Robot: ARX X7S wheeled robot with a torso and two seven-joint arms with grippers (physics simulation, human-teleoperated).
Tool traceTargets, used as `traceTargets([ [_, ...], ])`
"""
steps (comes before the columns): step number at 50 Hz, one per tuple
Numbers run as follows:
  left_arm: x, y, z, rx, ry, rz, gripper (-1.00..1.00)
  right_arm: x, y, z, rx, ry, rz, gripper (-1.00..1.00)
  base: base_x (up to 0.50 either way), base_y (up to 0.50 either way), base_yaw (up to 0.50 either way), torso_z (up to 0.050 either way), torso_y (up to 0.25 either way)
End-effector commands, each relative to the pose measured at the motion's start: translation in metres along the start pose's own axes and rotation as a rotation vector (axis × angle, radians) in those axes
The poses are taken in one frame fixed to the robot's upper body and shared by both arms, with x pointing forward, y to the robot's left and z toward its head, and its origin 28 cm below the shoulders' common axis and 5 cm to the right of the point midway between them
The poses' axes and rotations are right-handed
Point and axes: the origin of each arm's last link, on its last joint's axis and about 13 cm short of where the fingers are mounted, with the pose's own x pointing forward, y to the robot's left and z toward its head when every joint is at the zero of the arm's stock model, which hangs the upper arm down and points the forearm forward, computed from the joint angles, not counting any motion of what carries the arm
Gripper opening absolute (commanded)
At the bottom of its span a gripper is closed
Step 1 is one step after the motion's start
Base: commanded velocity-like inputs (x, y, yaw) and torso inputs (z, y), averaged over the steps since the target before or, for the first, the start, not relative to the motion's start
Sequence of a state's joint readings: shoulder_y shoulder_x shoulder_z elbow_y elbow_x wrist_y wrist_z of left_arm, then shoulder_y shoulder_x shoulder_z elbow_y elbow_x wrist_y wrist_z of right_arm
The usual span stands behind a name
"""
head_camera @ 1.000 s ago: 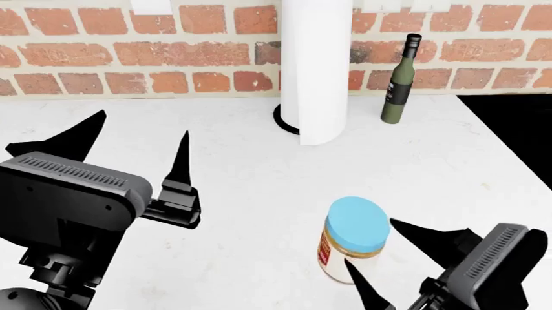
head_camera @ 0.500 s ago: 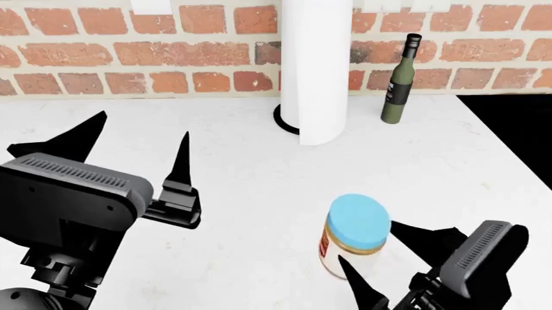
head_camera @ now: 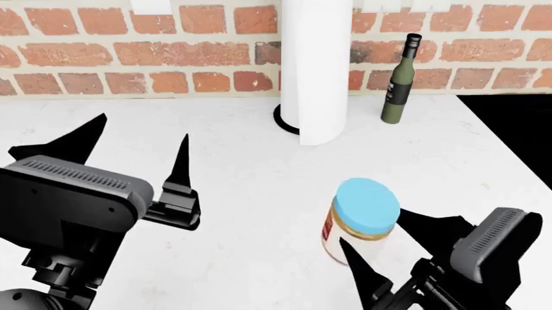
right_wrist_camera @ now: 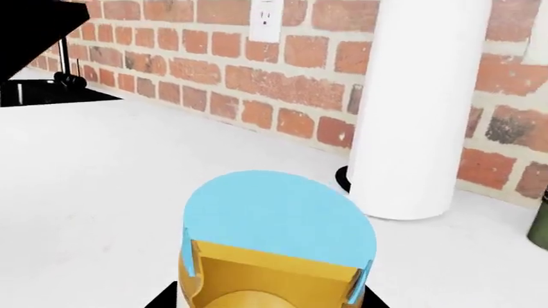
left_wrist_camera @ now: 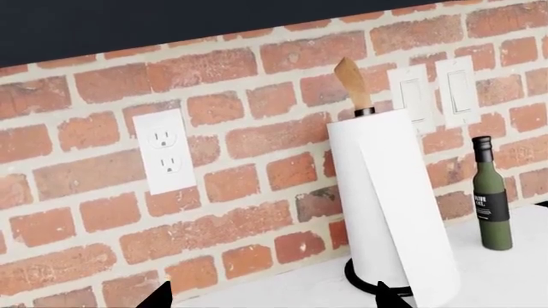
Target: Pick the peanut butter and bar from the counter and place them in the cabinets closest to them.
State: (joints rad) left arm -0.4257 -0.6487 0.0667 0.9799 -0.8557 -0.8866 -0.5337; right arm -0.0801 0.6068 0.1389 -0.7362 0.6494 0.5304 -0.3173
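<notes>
Head view first: your right gripper [head_camera: 384, 255] is spread wide with a finger on each side of the jar [head_camera: 360, 221], which is being lifted off the counter [head_camera: 242, 168] near its front right corner, well clear of the paper towel roll [head_camera: 316, 71] and the green bottle [head_camera: 400, 81] at the back edge. It is gripping the jar. I'd keep lifting the jar, then carry it to the closest cabinet. Your left gripper [head_camera: 129, 152] hangs wide open and empty over the left part of the counter. Right wrist view shows what the head can't: the jar [right_wrist_camera: 276, 244] is centred and very close to the camera, partly clipped. Left wrist view only catches two finger tips, so the gripper looks open, aimed at the brick wall, an outlet [left_wrist_camera: 164, 151] and the roll [left_wrist_camera: 389, 205]. No bar in any view, so I can't tell where it is.
</notes>
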Motion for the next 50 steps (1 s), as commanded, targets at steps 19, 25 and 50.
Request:
traceTargets([
  [19, -0.003, 0.000, 0.000, 0.004, 0.005, -0.006, 1.00, -0.006, 0.017, 0.132, -0.134, -0.373, -0.188, -1.00, 0.00, 0.00, 0.00, 0.000, 0.000],
  [25, -0.004, 0.000, 0.001, 0.004, 0.003, -0.006, 1.00, -0.001, 0.022, 0.166, -0.171, -0.454, -0.208, -1.00, 0.00, 0.00, 0.00, 0.000, 0.000],
  [50, -0.006, 0.001, 0.000, 0.002, 0.002, -0.007, 1.00, 0.006, 0.029, 0.224, -0.174, -0.622, -0.266, -1.00, 0.00, 0.00, 0.00, 0.000, 0.000],
])
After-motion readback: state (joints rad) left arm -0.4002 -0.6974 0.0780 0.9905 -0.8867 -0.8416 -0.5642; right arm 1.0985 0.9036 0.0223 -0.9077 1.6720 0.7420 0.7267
